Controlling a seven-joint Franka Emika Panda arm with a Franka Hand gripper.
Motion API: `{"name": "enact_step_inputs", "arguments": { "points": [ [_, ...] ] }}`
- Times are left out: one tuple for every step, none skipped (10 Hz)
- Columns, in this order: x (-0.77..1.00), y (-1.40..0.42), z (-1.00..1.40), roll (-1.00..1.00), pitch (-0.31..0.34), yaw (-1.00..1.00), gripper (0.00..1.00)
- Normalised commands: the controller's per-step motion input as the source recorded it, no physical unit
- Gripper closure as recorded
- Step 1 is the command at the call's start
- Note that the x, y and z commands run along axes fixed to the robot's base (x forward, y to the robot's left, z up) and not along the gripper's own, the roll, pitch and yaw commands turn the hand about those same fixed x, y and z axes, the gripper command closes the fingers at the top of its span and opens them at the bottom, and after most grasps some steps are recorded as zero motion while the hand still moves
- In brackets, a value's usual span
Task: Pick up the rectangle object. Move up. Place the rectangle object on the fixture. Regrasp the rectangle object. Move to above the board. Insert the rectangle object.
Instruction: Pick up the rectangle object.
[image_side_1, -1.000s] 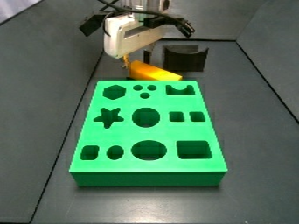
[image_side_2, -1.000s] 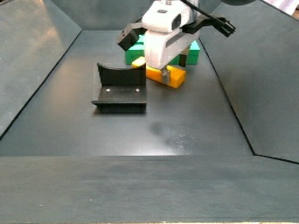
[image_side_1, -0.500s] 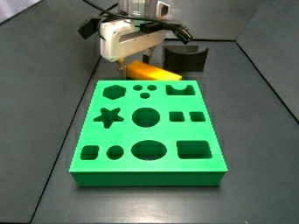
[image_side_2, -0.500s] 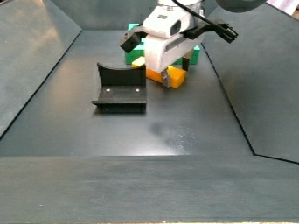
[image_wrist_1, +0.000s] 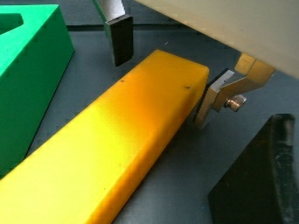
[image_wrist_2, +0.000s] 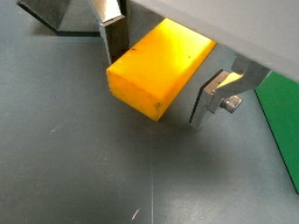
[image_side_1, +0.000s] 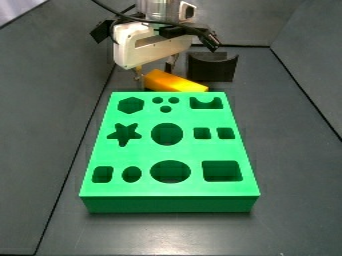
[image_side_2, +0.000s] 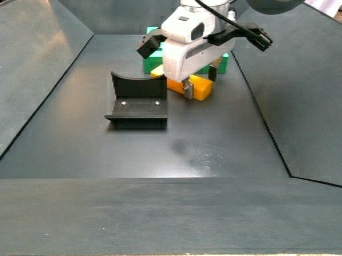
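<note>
The pincer (image_wrist_2: 162, 77) straddles the long, smooth orange-yellow rectangle object (image_wrist_2: 160, 66), its fingers apparently just shy of contact, low over the worktop (image_wrist_2: 70, 149) between bright green board (image_side_1: 168, 150) and dark notched fixture (image_side_2: 135, 99). Every later step remains.

Dark grey matte desk (image_side_2: 201, 200) spread wide beneath the jaws, smooth and faintly glossy. Cluster of pale scuff marks (image_side_2: 201, 155) on that desk, well apart from the jaws. Thin light scratch (image_wrist_2: 135, 213) in a wrist view, near the jaws. Dark sloping side walls (image_side_2: 40, 80) flanking the jaws, seen in both side views (image_side_1: 310, 70).
</note>
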Motion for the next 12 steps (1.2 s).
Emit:
{"name": "enact_step_inputs", "arguments": {
  "points": [
    [0.0,0.0,0.0,0.0,-0.006,0.0,0.0],
    [0.03,0.0,0.0,0.0,0.02,0.0,0.0],
    [0.0,-0.15,0.0,0.09,0.0,0.0,0.0],
    [0.06,-0.02,0.02,0.02,0.039,0.0,0.0],
    [0.03,0.0,0.05,0.0,0.0,0.0,0.0],
    [0.01,0.0,0.0,0.0,0.009,0.0,0.0],
    [0.0,0.0,0.0,0.0,0.004,0.0,0.0],
    [0.0,0.0,0.0,0.0,0.0,0.0,1.0],
    [0.0,0.0,0.0,0.0,0.0,0.0,1.0],
    [0.0,0.0,0.0,0.0,0.0,0.0,1.0],
    [0.0,0.0,0.0,0.0,0.0,0.0,1.0],
    [0.0,0.0,0.0,0.0,0.0,0.0,1.0]
  ]
}}
